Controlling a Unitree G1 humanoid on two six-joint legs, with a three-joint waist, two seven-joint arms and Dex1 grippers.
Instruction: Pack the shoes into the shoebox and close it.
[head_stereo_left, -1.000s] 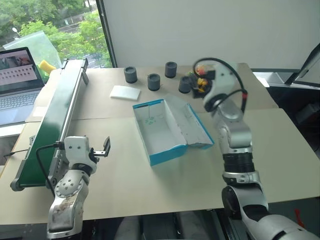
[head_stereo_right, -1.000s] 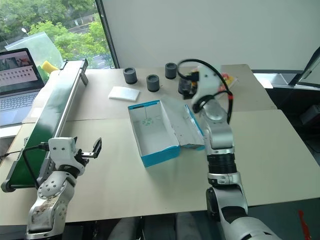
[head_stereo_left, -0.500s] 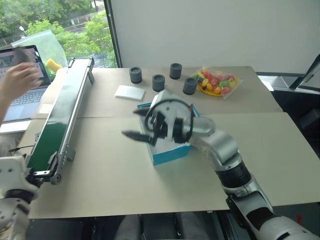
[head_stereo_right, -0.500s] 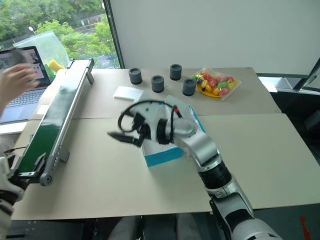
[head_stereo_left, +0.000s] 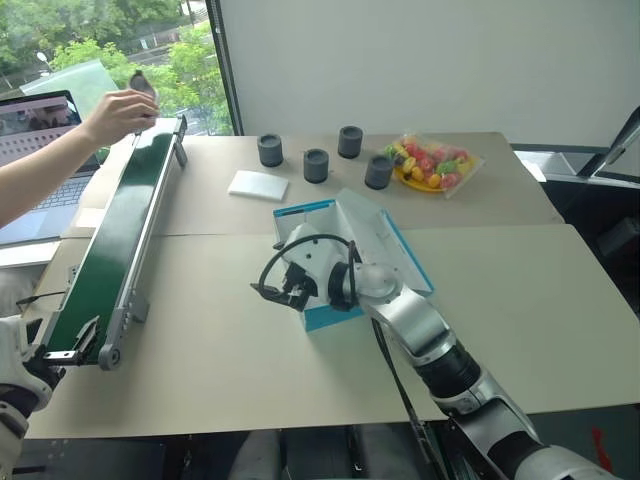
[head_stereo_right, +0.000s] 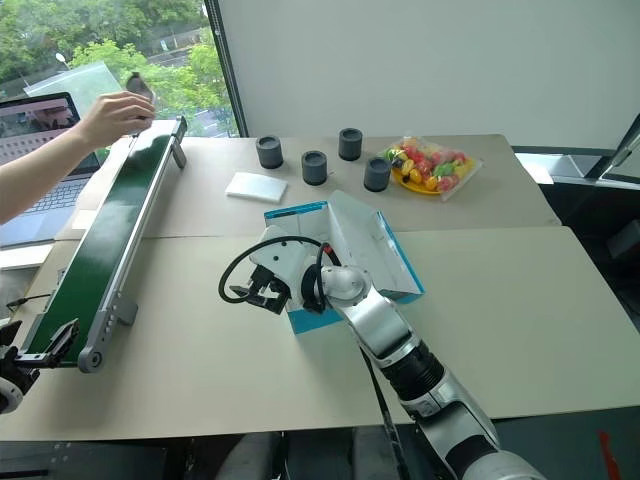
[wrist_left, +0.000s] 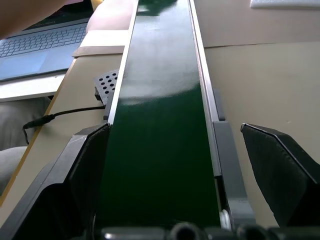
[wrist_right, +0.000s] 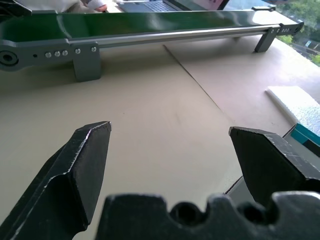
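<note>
the shoebox (head_stereo_left: 385, 245) is a teal-blue cardboard box with a white inside, lying open near the middle of the tan table, partly hidden from the head camera by an arm in front of it. its hinged lid leans back on the right side, white inner face up, with teal edges showing along the rim. what lies inside the box cannot be seen, and its near teal end wall faces the table's front edge.
</note>
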